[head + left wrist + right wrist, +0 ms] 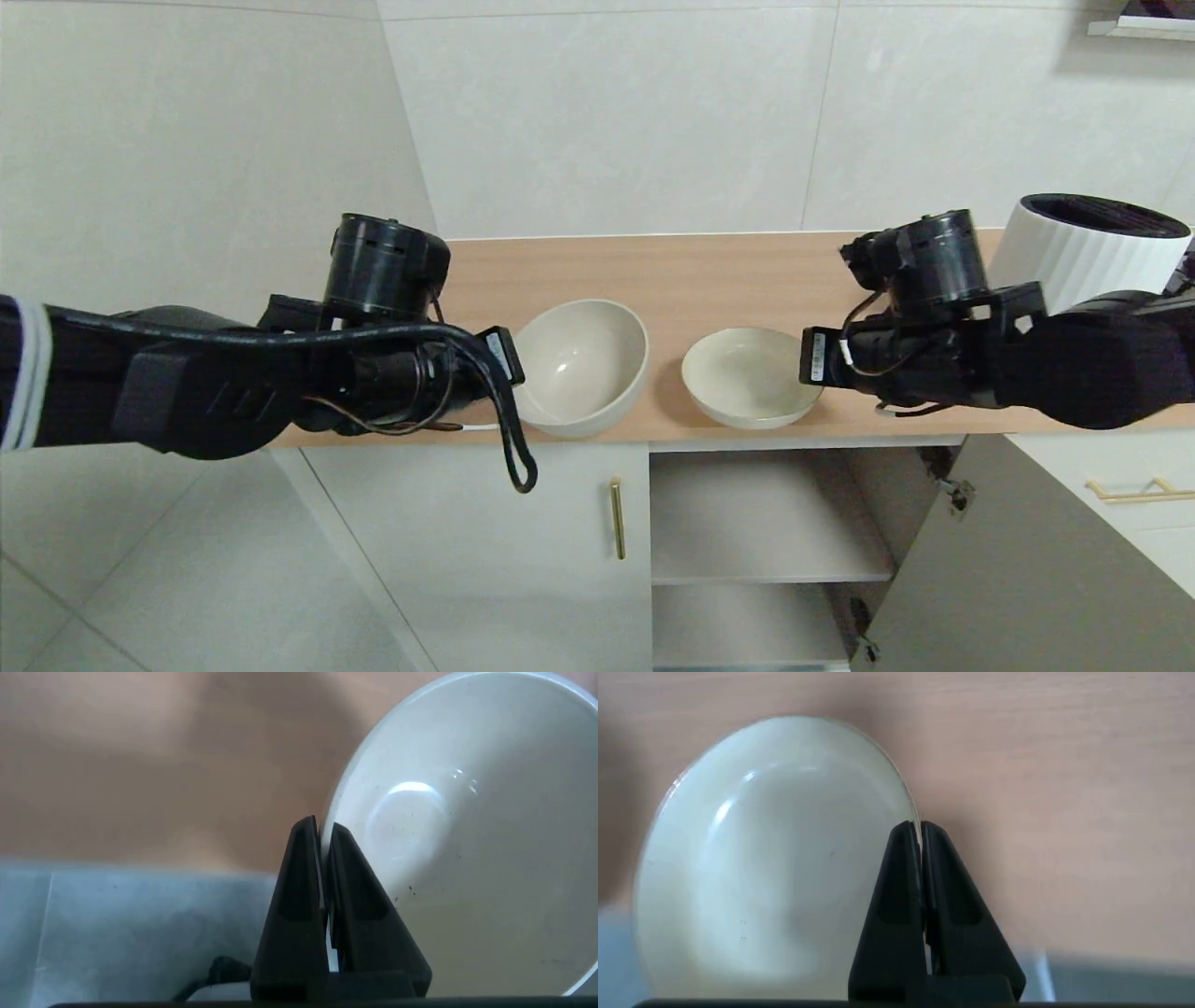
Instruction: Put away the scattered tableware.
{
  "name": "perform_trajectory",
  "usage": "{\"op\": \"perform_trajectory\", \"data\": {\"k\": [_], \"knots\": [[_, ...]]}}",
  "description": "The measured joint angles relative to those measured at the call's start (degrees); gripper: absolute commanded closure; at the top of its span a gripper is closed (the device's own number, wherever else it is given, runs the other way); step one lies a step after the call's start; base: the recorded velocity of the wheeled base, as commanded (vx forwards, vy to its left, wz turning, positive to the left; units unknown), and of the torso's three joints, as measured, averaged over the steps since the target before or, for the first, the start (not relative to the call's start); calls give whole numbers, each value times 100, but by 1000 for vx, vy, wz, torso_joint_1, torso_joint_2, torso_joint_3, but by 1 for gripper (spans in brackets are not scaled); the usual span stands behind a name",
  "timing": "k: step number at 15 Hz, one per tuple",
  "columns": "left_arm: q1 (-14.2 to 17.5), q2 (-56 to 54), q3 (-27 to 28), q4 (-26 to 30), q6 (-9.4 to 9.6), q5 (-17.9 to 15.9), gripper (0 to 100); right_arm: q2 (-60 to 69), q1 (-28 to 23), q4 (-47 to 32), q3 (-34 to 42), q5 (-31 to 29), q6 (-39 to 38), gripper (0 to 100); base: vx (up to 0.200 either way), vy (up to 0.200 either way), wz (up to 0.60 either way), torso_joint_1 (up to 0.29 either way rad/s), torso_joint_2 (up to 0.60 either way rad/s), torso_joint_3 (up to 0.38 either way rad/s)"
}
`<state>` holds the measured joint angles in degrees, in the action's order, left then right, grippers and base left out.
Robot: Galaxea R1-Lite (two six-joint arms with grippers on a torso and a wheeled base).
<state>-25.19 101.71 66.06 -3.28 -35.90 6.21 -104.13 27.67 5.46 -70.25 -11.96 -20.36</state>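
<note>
Two cream bowls sit side by side near the front edge of the wooden counter [709,266], the deeper bowl [583,364] tipped up on the left and the shallower bowl [747,373] on the right. Two grippers are at work: the left gripper [323,826] is pinched almost closed on the deeper bowl's rim, and the right gripper [921,831] likewise nips the shallower bowl's rim. One white ribbed container [1088,243] stands at the counter's right end, and below is one open cupboard with two shelves [761,523].
</note>
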Motion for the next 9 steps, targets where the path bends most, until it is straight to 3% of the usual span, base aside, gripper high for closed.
{"op": "perform_trajectory", "data": {"k": [2,4,7,9], "knots": [[-2,-499,-418,-5,32,-110,100,669,-33,-106,560,455,6,100,0,0,0,0,0,0],[-6,-1056,-890,-9,227,-413,100,1211,-50,-300,1072,848,2,100,0,0,0,0,0,0],[-6,-1781,-1532,-106,561,-1014,100,1637,-63,-311,1596,920,-22,100,0,0,0,0,0,0],[-2,-2000,-1712,-158,583,-1044,100,1770,-130,-293,1930,931,-11,100,0,0,0,0,0,0]]}}
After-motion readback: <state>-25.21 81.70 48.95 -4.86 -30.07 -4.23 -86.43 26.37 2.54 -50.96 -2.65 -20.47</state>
